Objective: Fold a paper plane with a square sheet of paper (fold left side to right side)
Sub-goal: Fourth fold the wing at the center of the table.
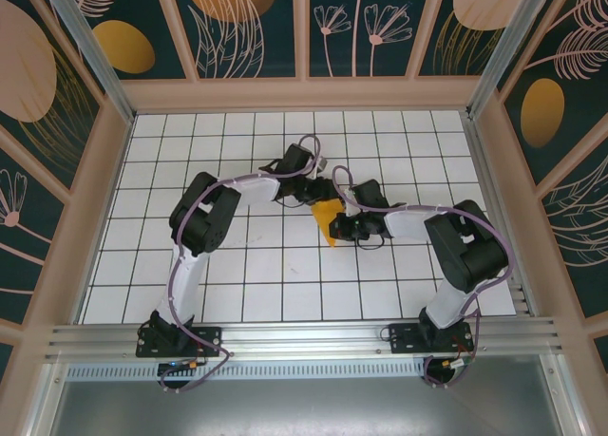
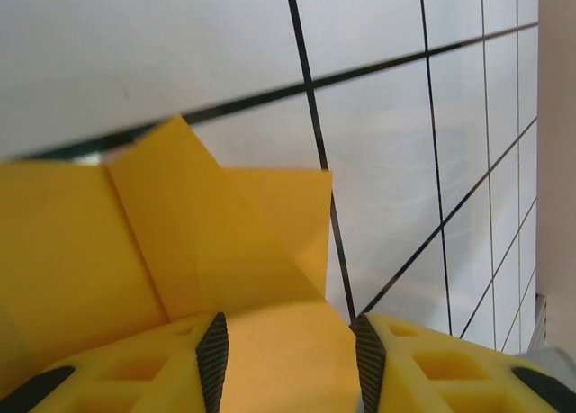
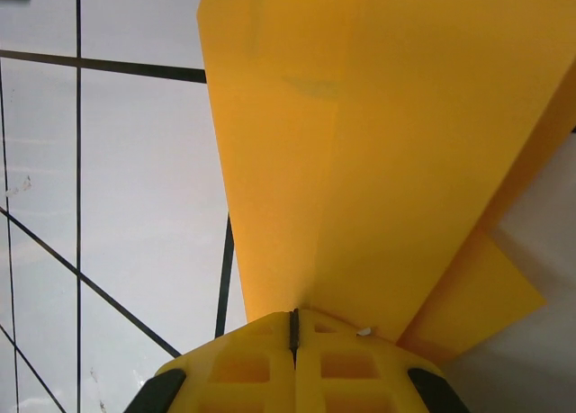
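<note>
The orange-yellow sheet of paper is folded into a narrow paper plane point(image 1: 326, 221) and lies on the white grid table point(image 1: 237, 274) near its middle. In the left wrist view its layered flaps point(image 2: 207, 242) spread out ahead of and under my left gripper point(image 2: 290, 359). That gripper's jaws stand apart, and the paper lies flat in the gap between them. My left gripper point(image 1: 319, 197) is at the plane's far end. My right gripper point(image 1: 341, 229) comes in from the right, shut, with a folded edge of the paper point(image 3: 387, 161) running into its closed jaws point(image 3: 294, 327).
Wooden-framed walls with a dark leaf pattern point(image 1: 247, 28) enclose the table on three sides. An aluminium rail point(image 1: 304, 336) carries both arm bases along the near edge. Open grid tiles lie to the left and front of the paper.
</note>
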Action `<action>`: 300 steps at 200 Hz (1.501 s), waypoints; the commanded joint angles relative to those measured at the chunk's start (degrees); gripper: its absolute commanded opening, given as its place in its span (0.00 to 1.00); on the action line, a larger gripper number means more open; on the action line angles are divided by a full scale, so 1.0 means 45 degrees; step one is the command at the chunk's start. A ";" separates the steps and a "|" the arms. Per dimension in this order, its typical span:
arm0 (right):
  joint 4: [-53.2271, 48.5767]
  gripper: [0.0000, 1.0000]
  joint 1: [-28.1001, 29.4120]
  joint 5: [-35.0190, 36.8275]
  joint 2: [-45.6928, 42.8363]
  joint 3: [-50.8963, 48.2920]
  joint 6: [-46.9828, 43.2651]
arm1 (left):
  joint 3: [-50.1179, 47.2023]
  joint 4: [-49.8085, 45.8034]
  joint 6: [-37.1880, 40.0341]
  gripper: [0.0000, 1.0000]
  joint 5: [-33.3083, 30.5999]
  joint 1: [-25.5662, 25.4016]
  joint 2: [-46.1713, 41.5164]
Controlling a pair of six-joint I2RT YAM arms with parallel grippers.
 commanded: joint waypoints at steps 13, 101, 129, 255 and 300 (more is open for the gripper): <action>-0.1028 0.00 -0.0008 0.0591 0.0697 -0.0304 -0.0304 | 0.0911 -0.0057 0.0228 0.47 0.0065 0.0678 0.0641; -0.0992 0.00 -0.0017 0.0600 0.0607 -0.0353 -0.0265 | 0.0995 -0.0222 0.0550 0.45 0.0165 0.1066 0.0038; -0.0999 0.00 -0.0008 0.0649 0.0704 -0.0314 -0.0265 | -0.0294 0.0570 0.0498 0.42 0.0706 0.0964 -0.1045; -0.1236 0.00 0.0003 0.0746 0.0864 -0.0205 -0.0323 | 0.2020 -0.0206 0.0382 0.41 0.0526 0.0218 0.1307; -0.1386 0.00 0.0003 0.0861 0.0789 -0.0198 -0.0421 | 0.2421 -0.0414 0.0423 0.41 -0.0044 0.0428 0.1879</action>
